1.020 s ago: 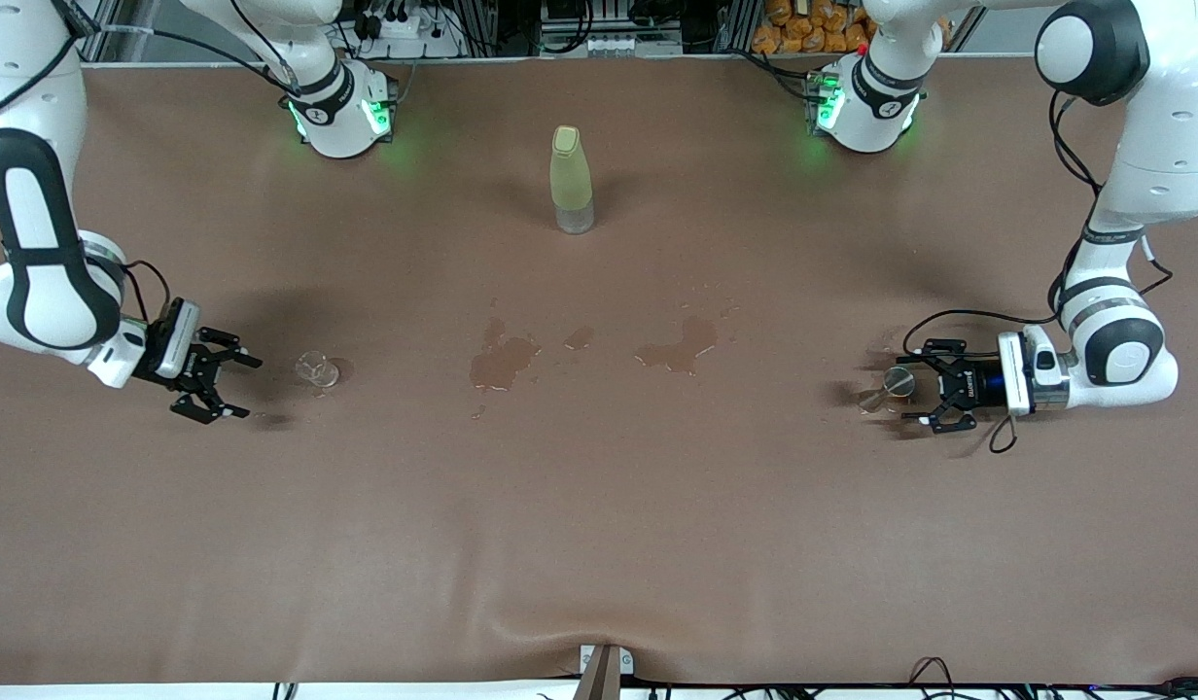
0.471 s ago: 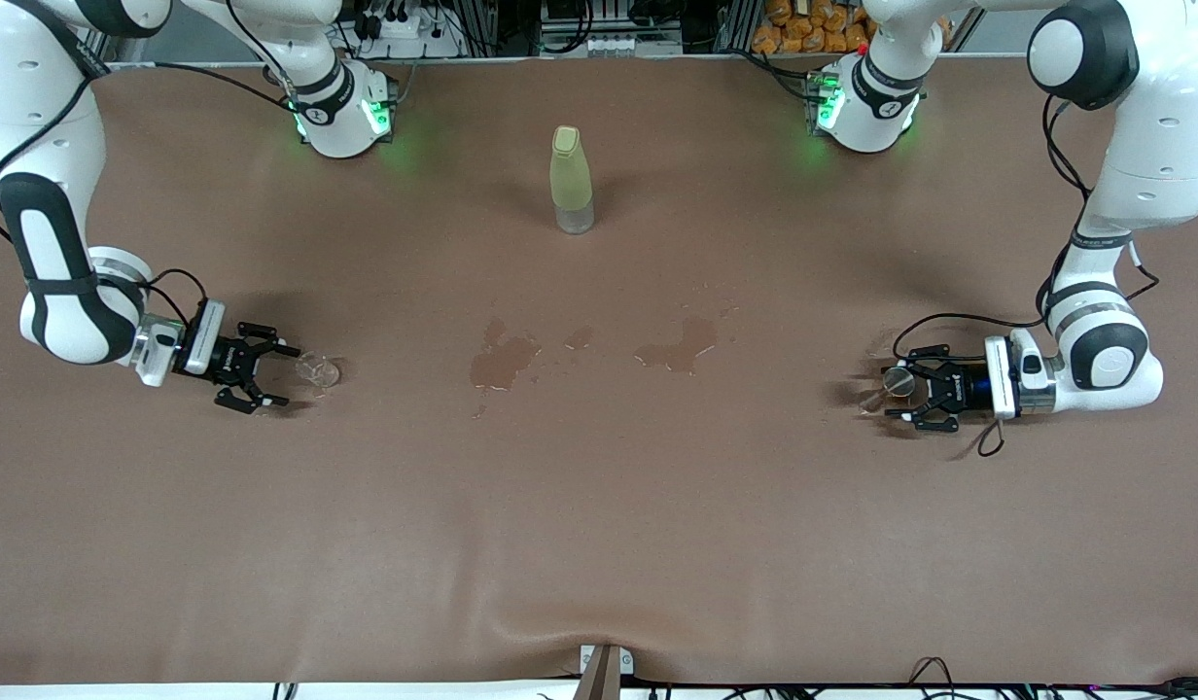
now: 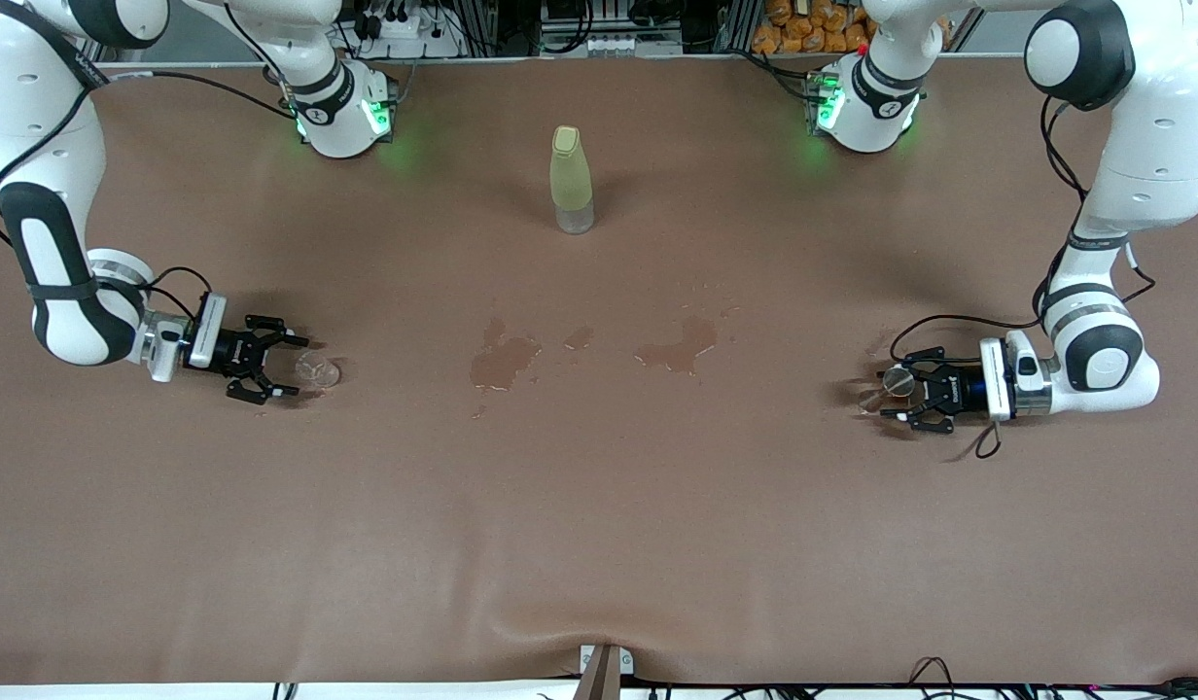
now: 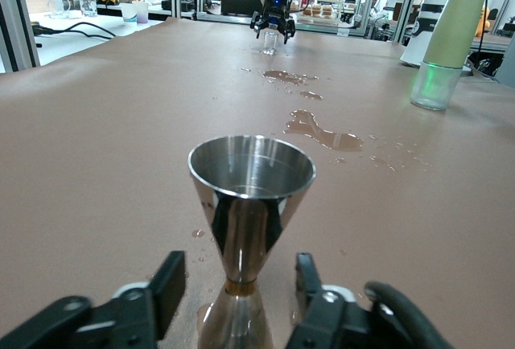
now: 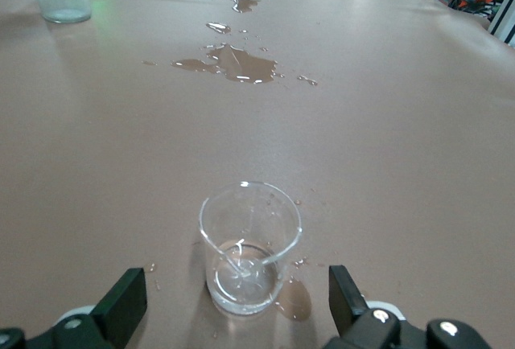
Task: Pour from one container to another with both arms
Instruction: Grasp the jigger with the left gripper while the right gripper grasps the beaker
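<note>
The tiny clear glass cup (image 3: 317, 370) stands upright on the brown table toward the right arm's end. My right gripper (image 3: 298, 367) lies low beside it and is open. In the right wrist view the cup (image 5: 249, 248) sits between the fingertips (image 5: 129, 297), apart from both. The shiny metal jigger (image 3: 893, 385) stands upright toward the left arm's end. My left gripper (image 3: 889, 395) is open around it. In the left wrist view the fingers (image 4: 170, 281) flank the waist of the jigger (image 4: 249, 204) with a gap on each side.
A tall yellow-green bottle (image 3: 571, 180) stands mid-table, farther from the front camera than both task objects. Two wet patches, one (image 3: 503, 356) and another (image 3: 679, 348), lie on the cloth between the arms. A small puddle (image 5: 294, 297) sits by the cup's base.
The right gripper has come down and moved in on the glass cup until its fingers straddle it. The left gripper has slid a little farther around the jigger.
</note>
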Controlling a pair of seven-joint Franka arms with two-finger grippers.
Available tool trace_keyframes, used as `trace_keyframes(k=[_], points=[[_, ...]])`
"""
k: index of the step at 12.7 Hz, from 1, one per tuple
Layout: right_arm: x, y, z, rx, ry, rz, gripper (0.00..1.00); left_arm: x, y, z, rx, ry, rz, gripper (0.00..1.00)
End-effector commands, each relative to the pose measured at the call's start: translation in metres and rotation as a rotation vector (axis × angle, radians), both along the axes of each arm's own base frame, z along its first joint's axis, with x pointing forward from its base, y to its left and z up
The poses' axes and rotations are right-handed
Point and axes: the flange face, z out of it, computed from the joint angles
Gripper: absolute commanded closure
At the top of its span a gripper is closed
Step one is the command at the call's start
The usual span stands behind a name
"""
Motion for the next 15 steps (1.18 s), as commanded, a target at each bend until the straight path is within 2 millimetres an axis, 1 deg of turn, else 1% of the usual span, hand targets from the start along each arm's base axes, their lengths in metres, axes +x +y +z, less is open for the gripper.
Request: trace_keyframes(k=[1,3,4,6,7,8,11,12,13,14,15], points=[[-0.013,-0.01,-0.019,0.073,-0.201,0.077,0.0,0.003,-0.004,-0.001,-0.003,-0.022,0.011,0.48],[-0.018,-0.011,-0.027,0.11,-0.236,0.072,0.0,0.004,-0.003,0.0,-0.001,-0.025,0.009,0.56],[-0.021,-0.01,-0.033,0.124,-0.241,0.071,0.0,0.006,-0.004,0.003,0.003,-0.032,0.005,0.66],[-0.024,-0.008,-0.042,0.15,-0.268,0.062,0.0,0.008,-0.004,0.006,0.007,-0.037,0.002,0.75],[-0.025,-0.007,-0.045,0.156,-0.272,0.063,0.0,0.008,-0.003,0.007,0.01,-0.041,0.0,0.84],[-0.026,-0.006,-0.049,0.164,-0.277,0.06,0.0,0.01,-0.003,0.01,0.016,-0.048,-0.003,0.99],[-0.028,-0.002,-0.058,0.186,-0.289,0.055,0.0,0.021,-0.004,0.024,0.026,-0.077,-0.007,1.0],[-0.029,-0.002,-0.061,0.188,-0.308,0.052,0.0,0.025,-0.011,0.031,0.028,-0.081,-0.015,1.0],[-0.029,-0.001,-0.064,0.189,-0.327,0.045,0.0,0.033,-0.018,0.045,0.026,-0.102,-0.019,1.0],[-0.03,0.001,-0.067,0.192,-0.323,0.044,0.0,0.039,-0.029,0.053,0.025,-0.118,-0.032,1.0],[-0.03,0.002,-0.069,0.194,-0.323,0.042,0.0,0.047,-0.047,0.06,0.013,-0.108,-0.043,1.0]])
